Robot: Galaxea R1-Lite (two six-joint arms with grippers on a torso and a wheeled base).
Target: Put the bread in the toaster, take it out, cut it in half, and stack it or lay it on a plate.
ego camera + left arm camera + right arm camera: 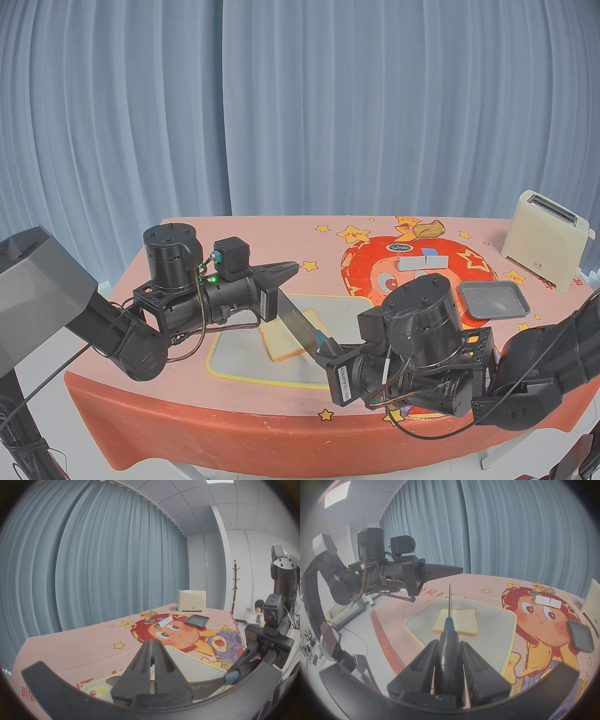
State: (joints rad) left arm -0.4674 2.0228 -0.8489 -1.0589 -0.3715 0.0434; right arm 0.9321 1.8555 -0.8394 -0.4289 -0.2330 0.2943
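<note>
Bread (282, 344) lies flat on the pale cutting board (244, 359), toward the six o'clock edge of the table (262, 240) in the head view, apparently uncut. The right gripper (332, 359) is clamped round the dark handle of the knife (299, 320). The blade is on edge and runs across the slice's middle toward ten o'clock, a line that would halve it; whether the edge is biting the crumb I cannot tell. The left gripper (286, 270) hangs just beyond the blade tip at the board's eleven o'clock, fingers pressed together on nothing, probably parked clear of the cut. From the board, the toaster (547, 240) stands at two o'clock and the grey plate (494, 300) at three o'clock, handy for the halves.
</note>
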